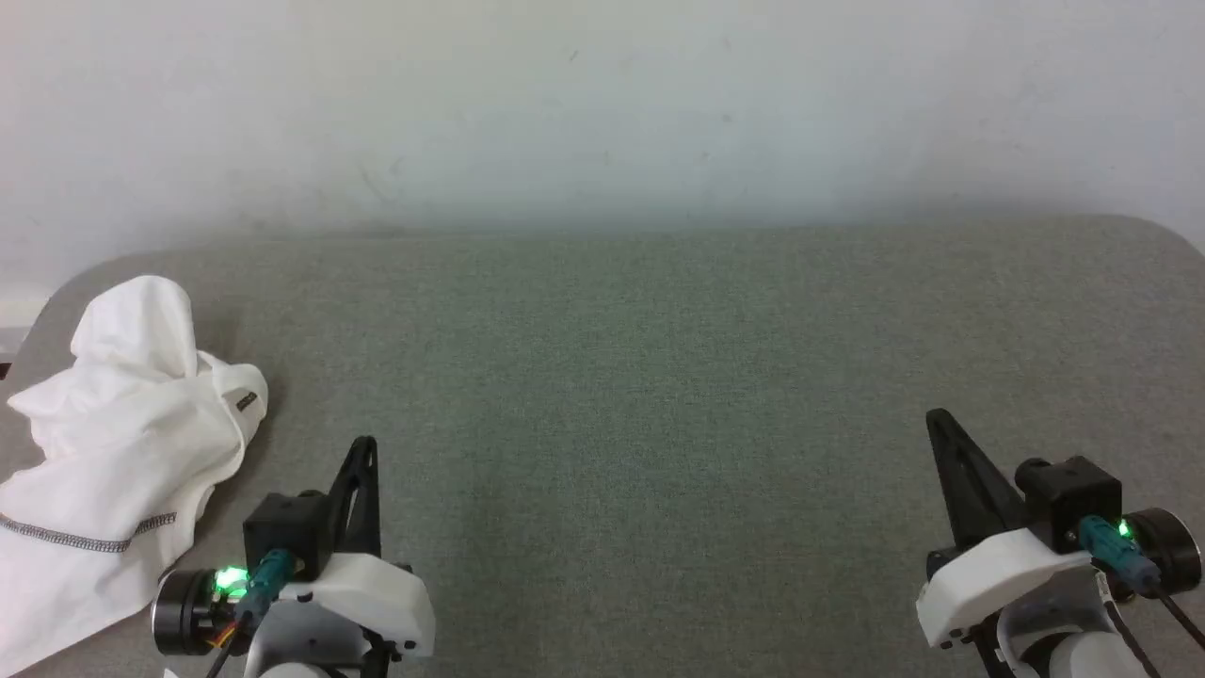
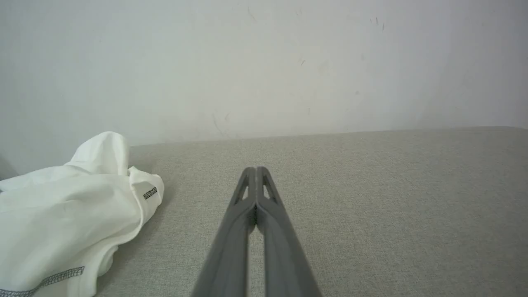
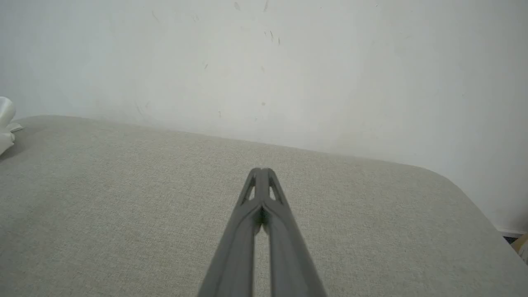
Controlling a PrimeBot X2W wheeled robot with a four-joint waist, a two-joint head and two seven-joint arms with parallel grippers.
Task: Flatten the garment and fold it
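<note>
The garment (image 1: 122,443), white with dark grey zigzag stitching and a small dark tag, lies crumpled in a heap at the table's left edge. It is also in the left wrist view, garment (image 2: 70,210), at the lower left, and a sliver of the garment (image 3: 6,123) shows at the right wrist view's left edge. My left gripper (image 1: 365,443) hovers just right of the heap, fingers pressed together and empty, tips (image 2: 255,169) touching. My right gripper (image 1: 934,414) stands far to the right, also shut and empty, tips (image 3: 261,170) together.
A grey fabric-covered table (image 1: 640,377) with rounded corners spreads between the grippers. A pale wall (image 1: 602,104) rises directly behind its far edge. The table's right corner (image 3: 466,185) curves off near the right gripper.
</note>
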